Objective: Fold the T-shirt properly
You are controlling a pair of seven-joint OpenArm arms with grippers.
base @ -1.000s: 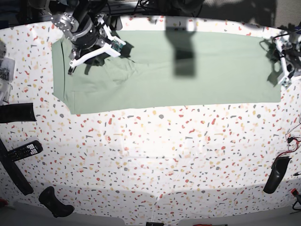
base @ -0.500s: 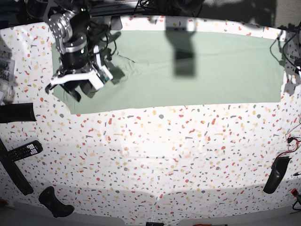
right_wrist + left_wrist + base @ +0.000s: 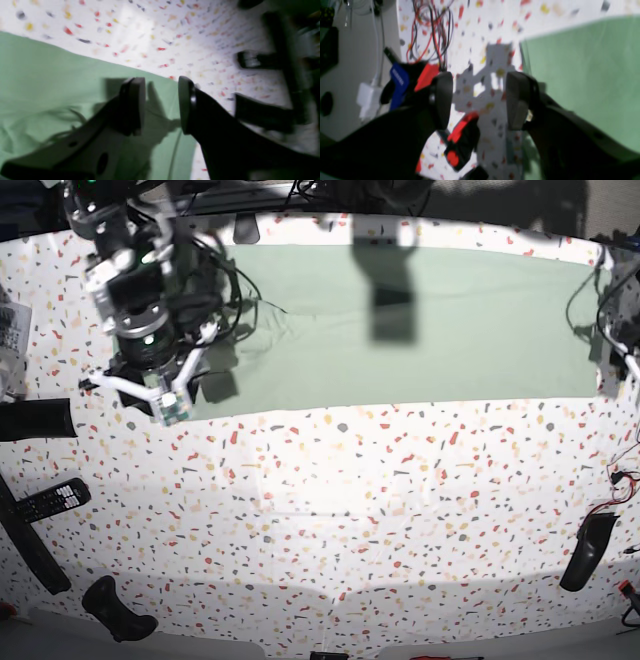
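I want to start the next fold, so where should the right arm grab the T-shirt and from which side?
Probably the near corner of the T-shirt under the right gripper, coming down from above: the cloth lies flat on the table, and its edge ends just beside the open jaws.

Lab bench: loose wiring (image 3: 432,27), terrazzo-patterned table (image 3: 400,510)

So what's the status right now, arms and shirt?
Left gripper open, empty, beside the T-shirt's edge. Right gripper open, empty, over its corner. Shirt flat, partly folded. Nothing blocking.
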